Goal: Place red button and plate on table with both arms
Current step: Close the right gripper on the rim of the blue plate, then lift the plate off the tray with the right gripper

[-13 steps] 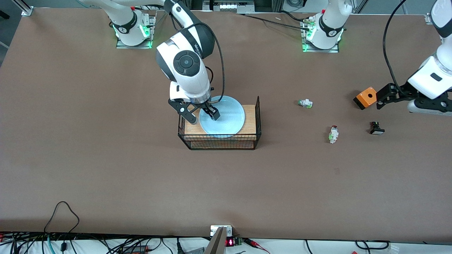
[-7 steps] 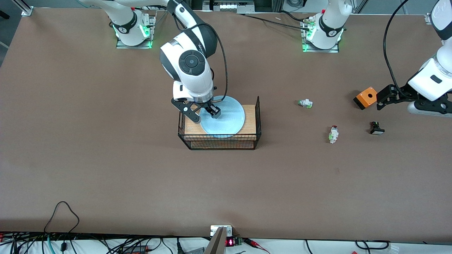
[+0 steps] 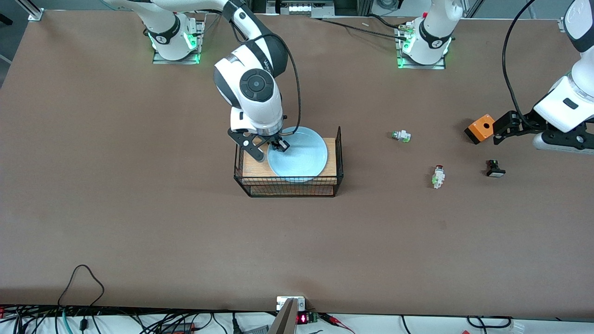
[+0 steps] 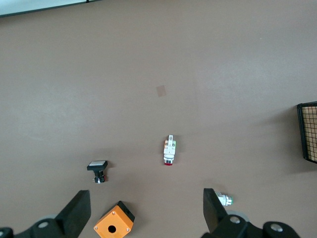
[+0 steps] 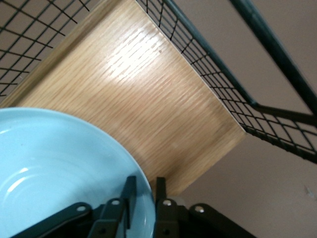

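The right gripper (image 3: 270, 149) is down on the wood-topped wire rack (image 3: 332, 160), which stands near the middle of the table (image 3: 139, 208), and its fingers (image 5: 161, 191) are pinched together on the rim of the light-blue plate (image 3: 299, 155). The right wrist view shows one finger inside the rim and one outside, with the thin edge of the plate (image 5: 59, 163) between them. The plate lies on the rack's wooden top (image 5: 148, 94), covering most of the part toward the left arm's end. The left gripper (image 3: 496, 132) hangs over the table near the edge at the left arm's end, just beside an orange box with a round hole (image 3: 481, 128); its fingers (image 4: 79, 210) stand wide apart and hold nothing. The red button (image 3: 438, 176) lies on its side on the bare tabletop between the rack and the left gripper, well apart from both. A green-capped switch (image 3: 401, 136) lies farther from the front camera than the red button, and a black switch with a white face (image 3: 495, 169) lies beside the red button toward the left arm's end. In the left wrist view the red button (image 4: 169, 149) sits out in the open.
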